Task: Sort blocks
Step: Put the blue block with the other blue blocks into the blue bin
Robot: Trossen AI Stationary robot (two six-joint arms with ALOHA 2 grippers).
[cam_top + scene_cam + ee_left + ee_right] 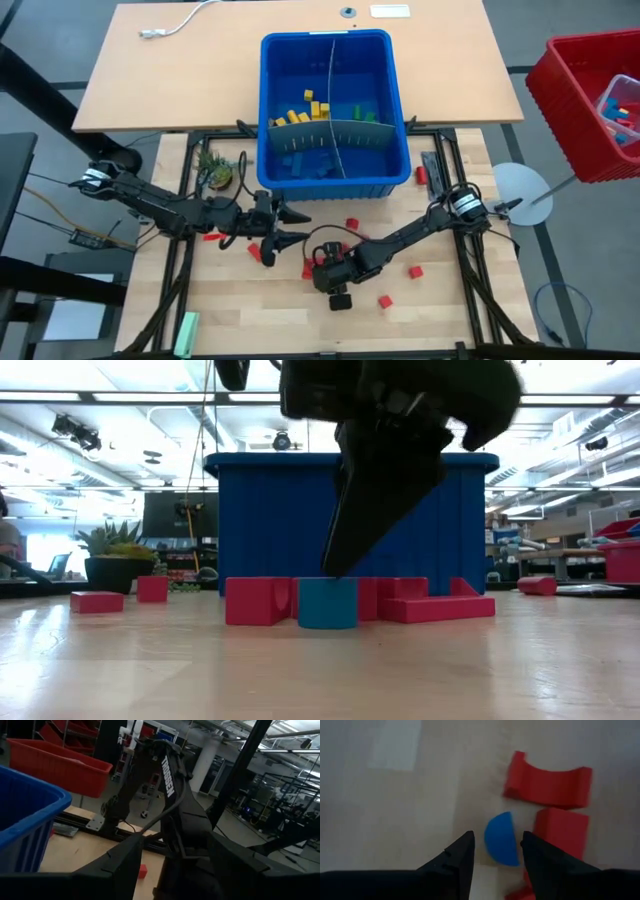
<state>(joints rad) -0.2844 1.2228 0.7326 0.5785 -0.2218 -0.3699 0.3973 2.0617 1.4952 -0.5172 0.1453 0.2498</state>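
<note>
I have the right pincer lowered over the wooden surface, its fingers apart with a blue block sitting between the tips, not clamped as far as I can tell. In the right wrist view that block has a rounded edge and lies just beside a red cube, with a red arched block a little farther on. In the low view the blue block stands on the surface directly below the dark fingers, with red blocks touching or just beside it on either side.

My left pincer hangs near the middle of the surface, its fingers spread wide and holding nothing, pointing toward the right arm.

More red blocks lie scattered across the surface. The blue bin sits beyond both arms; in the high view I see yellow blocks in one of its compartments, green ones in another, and blue ones in the nearer part. A small potted plant stands near the bin's left corner, and a red crate sits off to the right.
</note>
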